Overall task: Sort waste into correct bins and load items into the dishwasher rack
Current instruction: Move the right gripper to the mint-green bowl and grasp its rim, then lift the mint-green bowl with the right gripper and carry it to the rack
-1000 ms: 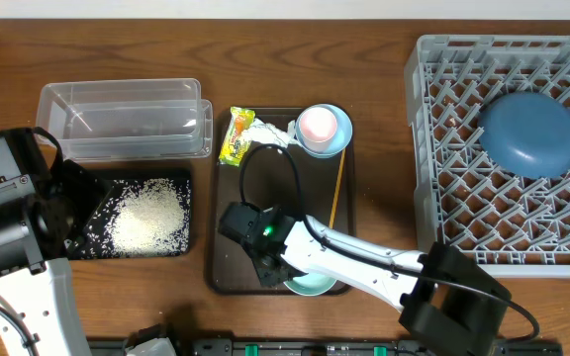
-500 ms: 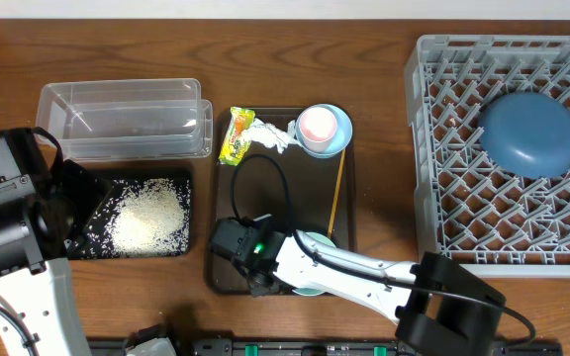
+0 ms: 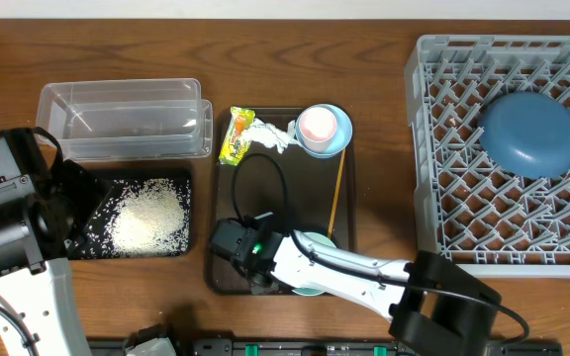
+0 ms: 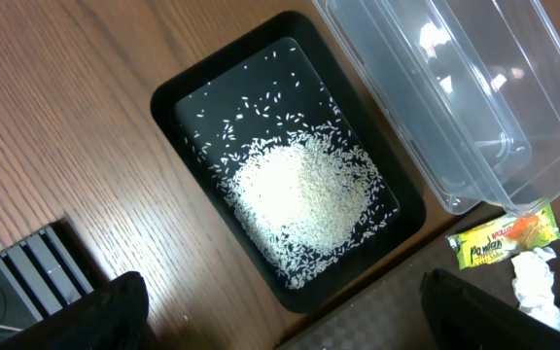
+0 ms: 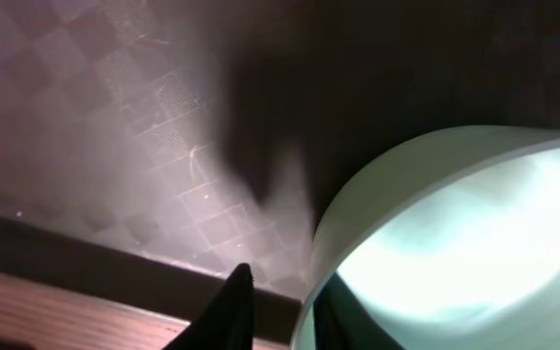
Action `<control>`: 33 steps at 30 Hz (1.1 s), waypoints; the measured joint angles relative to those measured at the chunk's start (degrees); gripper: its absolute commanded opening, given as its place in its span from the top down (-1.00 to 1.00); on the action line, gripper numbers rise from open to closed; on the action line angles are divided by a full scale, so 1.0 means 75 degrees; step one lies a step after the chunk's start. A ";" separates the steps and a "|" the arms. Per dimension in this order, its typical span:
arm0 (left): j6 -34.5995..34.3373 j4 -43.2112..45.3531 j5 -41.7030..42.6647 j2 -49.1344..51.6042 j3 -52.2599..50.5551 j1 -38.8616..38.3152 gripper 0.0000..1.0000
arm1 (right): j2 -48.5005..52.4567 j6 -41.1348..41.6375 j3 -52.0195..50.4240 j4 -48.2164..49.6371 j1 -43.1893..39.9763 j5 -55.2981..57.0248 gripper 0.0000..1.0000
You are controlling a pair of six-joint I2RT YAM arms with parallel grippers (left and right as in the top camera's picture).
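Note:
My right gripper (image 5: pixel 282 282) sits astride the rim of a pale blue bowl (image 5: pixel 455 243) at the front of the brown tray (image 3: pixel 265 188). One finger is inside and one outside, with a slim gap at the outer one. Farther back on the tray lie a yellow-green wrapper (image 3: pixel 237 136), a white tissue (image 3: pixel 275 135), a chopstick (image 3: pixel 336 198) and a pink cup (image 3: pixel 317 126) in another pale bowl. Rice (image 4: pixel 299 194) fills the black tray (image 4: pixel 192 97). My left gripper (image 4: pixel 285 321) hangs open above the table beside it. A dark blue bowl (image 3: pixel 529 133) lies upturned on the grey rack (image 3: pixel 443 198).
The clear tub (image 3: pixel 122 119) stands behind the black tray, with nothing in it. The rack fills the right side of the table. The right arm (image 3: pixel 364 272) stretches across the tray's front edge, partly covering the gripped bowl.
The right gripper has slid toward the tray's front left corner and its jaws have narrowed round the bowl's rim. The left arm has not moved.

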 measured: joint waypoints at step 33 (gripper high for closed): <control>0.0000 0.0000 0.0000 0.0000 0.0000 0.0000 -0.84 | -0.1912 -0.2975 0.3955 -0.3101 -0.7364 -0.1413 0.98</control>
